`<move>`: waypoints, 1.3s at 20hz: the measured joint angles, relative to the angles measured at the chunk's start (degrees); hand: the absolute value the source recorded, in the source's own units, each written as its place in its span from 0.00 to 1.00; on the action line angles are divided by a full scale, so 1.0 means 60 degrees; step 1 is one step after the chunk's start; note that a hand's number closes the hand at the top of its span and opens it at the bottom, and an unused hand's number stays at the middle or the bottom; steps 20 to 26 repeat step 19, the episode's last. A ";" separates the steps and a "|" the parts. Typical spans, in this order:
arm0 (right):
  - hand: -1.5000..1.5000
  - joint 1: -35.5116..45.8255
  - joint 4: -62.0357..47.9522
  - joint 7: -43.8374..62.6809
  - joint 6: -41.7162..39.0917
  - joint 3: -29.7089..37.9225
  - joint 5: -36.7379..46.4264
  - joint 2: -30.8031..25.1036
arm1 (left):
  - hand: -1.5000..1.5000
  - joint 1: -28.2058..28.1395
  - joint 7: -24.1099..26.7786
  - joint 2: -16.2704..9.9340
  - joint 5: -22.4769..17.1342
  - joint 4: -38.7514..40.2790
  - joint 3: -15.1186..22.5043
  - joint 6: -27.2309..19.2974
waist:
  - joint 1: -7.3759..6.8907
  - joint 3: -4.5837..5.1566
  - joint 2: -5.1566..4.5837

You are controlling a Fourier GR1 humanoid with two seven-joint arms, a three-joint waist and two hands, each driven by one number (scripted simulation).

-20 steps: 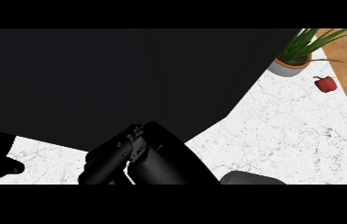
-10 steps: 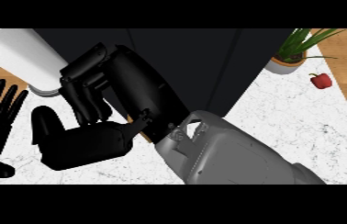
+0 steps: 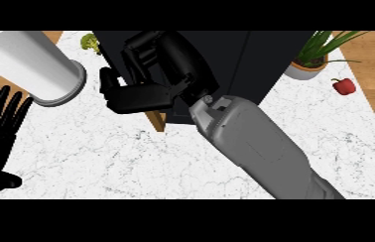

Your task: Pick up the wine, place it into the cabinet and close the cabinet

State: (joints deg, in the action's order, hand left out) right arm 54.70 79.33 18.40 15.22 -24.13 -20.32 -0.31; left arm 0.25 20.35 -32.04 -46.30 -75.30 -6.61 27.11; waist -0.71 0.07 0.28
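Observation:
The black cabinet [image 3: 242, 62] stands at the top middle of the counter. Its door [image 3: 157, 121] shows a wooden edge and stands slightly ajar at the cabinet's left front. My right hand [image 3: 141, 97] rests against that door with relaxed fingers that hold nothing, and its grey forearm [image 3: 256, 147] comes in from the lower right. The wine shows nowhere in the head view. My left hand [image 3: 10, 122] rests open at the left edge, fingers up.
A large white cylinder [image 3: 40, 67] stands at the upper left, with broccoli [image 3: 89, 41] just beyond it. At the upper right are a potted plant [image 3: 307, 62] and a red pepper [image 3: 343, 86]. White marble counter [image 3: 102, 161] spreads below.
The black door has swung from covering the upper left back toward the cabinet, uncovering the white cylinder and broccoli. My right hand moved up and right with the door.

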 measured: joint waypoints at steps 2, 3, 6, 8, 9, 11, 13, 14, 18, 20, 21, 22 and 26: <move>1.00 -0.0029 -0.0298 -0.0397 -0.0332 0.0106 0.0108 0.0047 | 0.00 0.0037 -0.0011 0.0074 0.0031 0.0027 -0.0058 0.0025 | -0.0012 0.0014 0.0077; 1.00 0.0018 -0.0453 -0.0501 -0.0445 0.0130 0.0124 0.0058 | 0.00 0.0058 -0.0076 0.0081 0.0000 0.0046 -0.0085 0.0056 | -0.0016 0.0012 0.0105; 1.00 0.0008 -0.0690 -0.0780 -0.0948 0.0268 0.0091 0.0036 | 0.00 0.0137 -0.0037 0.0196 0.0160 0.0160 -0.0093 0.0083 | -0.0033 0.0042 0.0168; 1.00 0.0038 -0.0803 -0.0790 -0.1237 0.0370 -0.0005 0.0003 | 0.00 0.0220 -0.0231 0.0145 0.0035 0.0076 -0.0152 0.0059 | -0.0057 0.0062 0.0192; 1.00 0.0039 -0.0910 -0.0955 -0.1358 0.0385 0.0031 -0.0006 | 0.00 0.0308 -0.0303 0.0151 0.0007 0.0076 -0.0154 0.0023 | -0.0068 0.0066 0.0219; 1.00 0.0061 -0.1086 -0.1205 -0.1607 0.0402 0.0089 -0.0059 | 0.00 0.0408 -0.0362 0.0142 -0.0007 0.0098 -0.0174 0.0043 | -0.0095 0.0080 0.0253; 1.00 0.0074 -0.1215 -0.1375 -0.1777 0.0433 0.0126 -0.0099 | 0.00 0.0427 -0.0414 0.0158 -0.0022 0.0023 -0.0173 0.0033 | -0.0130 0.0094 0.0281; 1.00 0.0060 -0.1263 -0.1505 -0.1846 0.0434 0.0168 -0.0116 | 0.00 0.0441 -0.0446 0.0131 -0.0049 0.0041 -0.0194 0.0070 | -0.0143 0.0105 0.0295; 1.00 0.0032 -0.1446 -0.1865 -0.2239 0.0505 0.0153 -0.0231 | 0.00 0.0427 -0.0595 0.0097 -0.0178 -0.0119 -0.0198 0.0160 | -0.0228 0.0137 0.0339; 1.00 0.0012 -0.1474 -0.1963 -0.2268 0.0508 0.0184 -0.0228 | 0.00 0.0411 -0.0623 0.0100 -0.0190 -0.0174 -0.0187 0.0171 | -0.0236 0.0140 0.0351; 1.00 0.0012 -0.1474 -0.1963 -0.2268 0.0508 0.0184 -0.0228 | 0.00 0.0411 -0.0623 0.0100 -0.0190 -0.0174 -0.0187 0.0171 | -0.0236 0.0140 0.0351; 1.00 0.0012 -0.1474 -0.1963 -0.2268 0.0508 0.0184 -0.0228 | 0.00 0.0411 -0.0623 0.0100 -0.0190 -0.0174 -0.0187 0.0171 | -0.0236 0.0140 0.0351; 1.00 0.0012 -0.1474 -0.1963 -0.2268 0.0508 0.0184 -0.0228 | 0.00 0.0411 -0.0623 0.0100 -0.0190 -0.0174 -0.0187 0.0171 | -0.0236 0.0140 0.0351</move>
